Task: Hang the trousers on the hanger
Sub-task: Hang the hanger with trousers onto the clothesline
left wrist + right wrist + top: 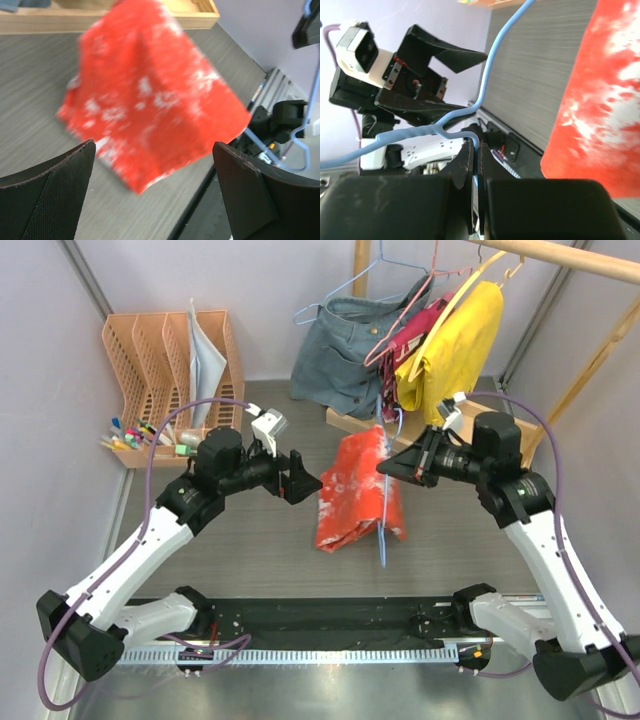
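The red-orange trousers (355,495) with white splotches hang folded at the table's middle and appear draped over the light-blue wire hanger (384,525). My right gripper (393,466) is shut on the hanger's wire just right of the cloth. In the right wrist view the hanger (487,70) runs into the shut right gripper (476,146), with the trousers (600,100) to the right. My left gripper (302,480) stands open just left of the trousers, apart from them. Its wrist view shows the trousers (150,90) ahead of the empty left gripper (155,167) and the hanger (306,131) at the right.
At the back a wooden rail (560,255) carries a grey-blue denim garment (340,350) and a yellow garment (460,340) on other hangers. The rack's wooden base (350,422) lies just behind the trousers. An orange file rack (170,350) and pens (140,435) stand at the back left.
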{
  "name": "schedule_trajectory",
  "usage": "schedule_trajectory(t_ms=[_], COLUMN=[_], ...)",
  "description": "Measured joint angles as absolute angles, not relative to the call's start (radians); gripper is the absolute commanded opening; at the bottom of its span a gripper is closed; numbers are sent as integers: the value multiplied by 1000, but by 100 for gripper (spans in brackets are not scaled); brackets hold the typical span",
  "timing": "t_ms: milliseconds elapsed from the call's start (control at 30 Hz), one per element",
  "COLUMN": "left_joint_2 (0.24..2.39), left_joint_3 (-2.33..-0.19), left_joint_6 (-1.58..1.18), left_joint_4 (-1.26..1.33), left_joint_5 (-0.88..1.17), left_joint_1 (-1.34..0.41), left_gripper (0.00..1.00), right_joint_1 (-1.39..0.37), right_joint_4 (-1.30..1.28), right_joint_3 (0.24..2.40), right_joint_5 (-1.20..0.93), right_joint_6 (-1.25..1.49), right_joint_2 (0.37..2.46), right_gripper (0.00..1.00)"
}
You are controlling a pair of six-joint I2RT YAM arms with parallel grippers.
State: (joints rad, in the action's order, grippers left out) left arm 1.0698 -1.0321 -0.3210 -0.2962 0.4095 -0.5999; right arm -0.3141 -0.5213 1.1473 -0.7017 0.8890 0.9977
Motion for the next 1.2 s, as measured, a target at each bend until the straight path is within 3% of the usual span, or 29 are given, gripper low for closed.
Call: schedule_trajectory(t_ms=[267,567,1200], left_joint_2=[1033,1036,978], left_joint_3=[-1038,-1055,-1065], left_joint_6=[-180,-89,-65], left_joint_4=[-331,-381,-405], left_joint_5=[335,321,293], left_joint_1=[-600,-600,-600], left_gripper=[100,100,100], right_joint_1=[-199,-56,54], right_joint_4=[-801,-942,-992], right_joint_3=[1188,1261,1855], right_joint_5=[-574,-505,-312], right_joint_6=[786,772,828], right_joint_2=[854,733,1137], right_gripper=[1,1,1])
